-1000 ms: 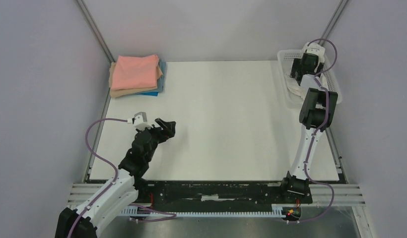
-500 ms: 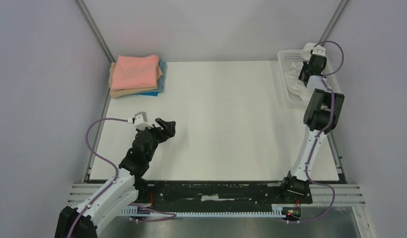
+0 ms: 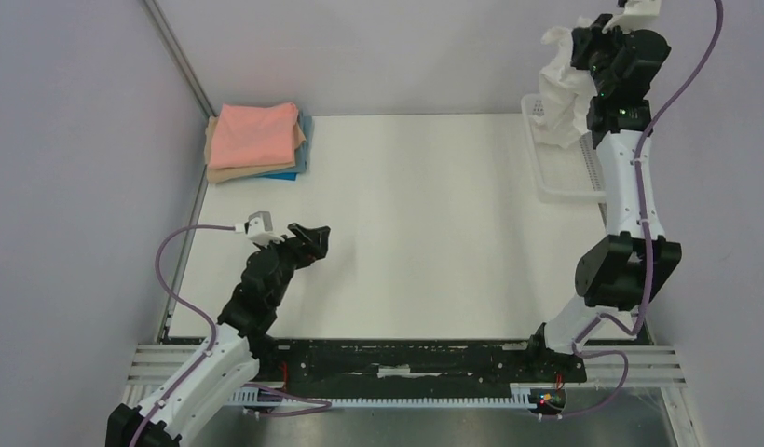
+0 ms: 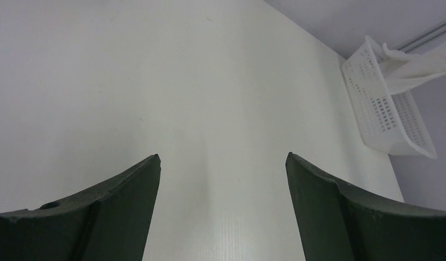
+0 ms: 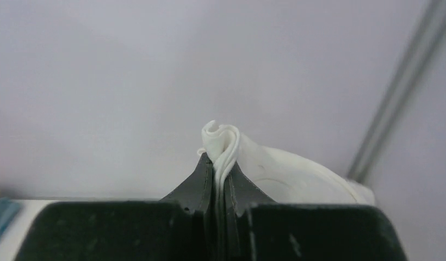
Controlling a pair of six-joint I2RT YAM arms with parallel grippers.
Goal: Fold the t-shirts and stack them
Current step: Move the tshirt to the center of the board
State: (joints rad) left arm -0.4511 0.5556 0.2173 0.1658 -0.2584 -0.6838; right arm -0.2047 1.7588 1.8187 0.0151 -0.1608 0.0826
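At the upper right of the top view, we saw the right gripper (image 3: 584,44) pinching a bunched fold of the white shirt (image 3: 557,93), which hung down to the far end of the basket (image 3: 557,189). The left gripper (image 3: 315,238) hovered at lower left over the table (image 3: 425,233), spread wide and holding nothing. We found the folded shirts (image 3: 258,137), pink on top, stacked in the table's upper-left corner.
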